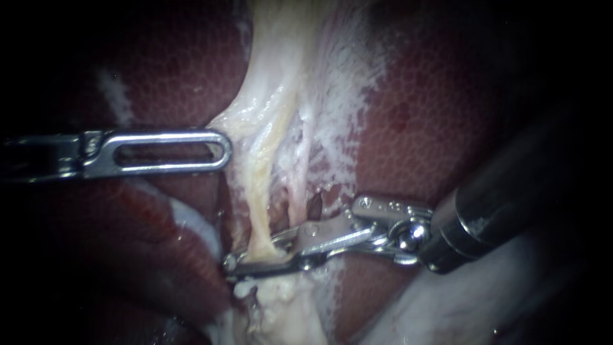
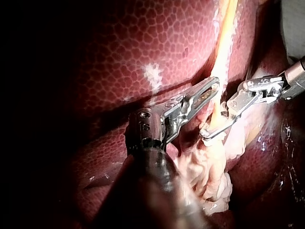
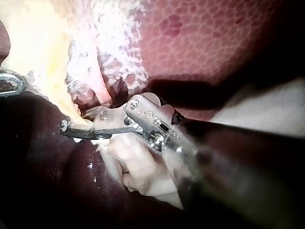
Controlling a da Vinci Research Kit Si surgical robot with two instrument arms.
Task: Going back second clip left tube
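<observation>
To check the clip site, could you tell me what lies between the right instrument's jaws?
A pale yellow tube runs between the slim silver jaws of the right instrument, gripped from both sides. Any clip there is hidden by the jaws.

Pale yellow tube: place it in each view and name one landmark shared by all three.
Endoscope view: pale yellow tube runs down the centre to the right instrument.
Left wrist view: it lies just ahead of the left instrument, crossed by the right instrument.
Right wrist view: it runs down from the upper left into the right instrument's jaws.
Shared landmark: the right instrument crossing the tube.
</observation>
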